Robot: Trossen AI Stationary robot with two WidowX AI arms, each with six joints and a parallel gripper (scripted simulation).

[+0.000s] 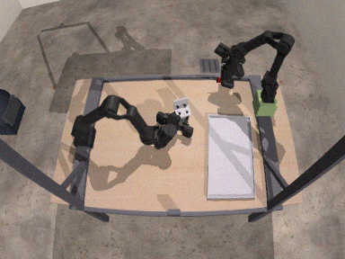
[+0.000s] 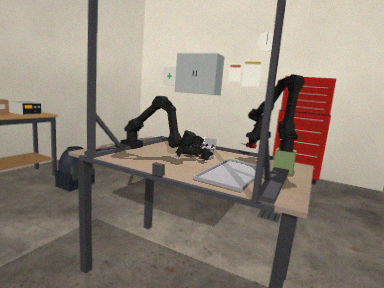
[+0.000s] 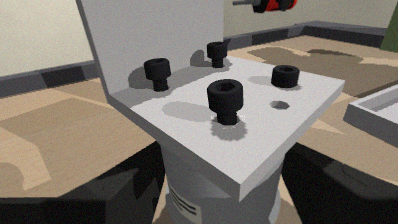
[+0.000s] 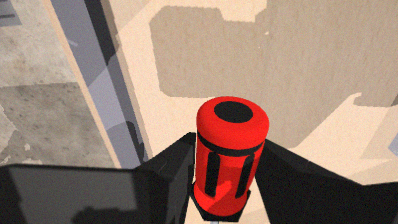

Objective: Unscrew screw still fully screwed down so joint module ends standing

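Note:
The grey joint module (image 3: 190,175) stands upright with the white L-shaped bracket (image 1: 181,102) (image 2: 210,142) (image 3: 275,130) on top. Three black screws (image 3: 225,95) (image 3: 157,69) (image 3: 217,51) stand raised out of the plate. The fourth screw (image 3: 285,76) has its head down on the plate, beside a small open hole (image 3: 280,105). My left gripper (image 3: 220,146) (image 1: 178,122) is shut on the module's body, below the bracket. My right gripper (image 4: 223,141) is shut on the red screwdriver (image 4: 232,135) (image 1: 219,80) (image 2: 254,145) (image 3: 276,4), held above the table's back edge, away from the module.
A shallow grey tray (image 1: 230,157) (image 2: 220,182) lies to the right of the module in the top view. A green block (image 1: 265,104) (image 2: 284,160) is by the right arm's base. Frame rails (image 1: 180,77) run along the table edges, and upright posts rise at its corners.

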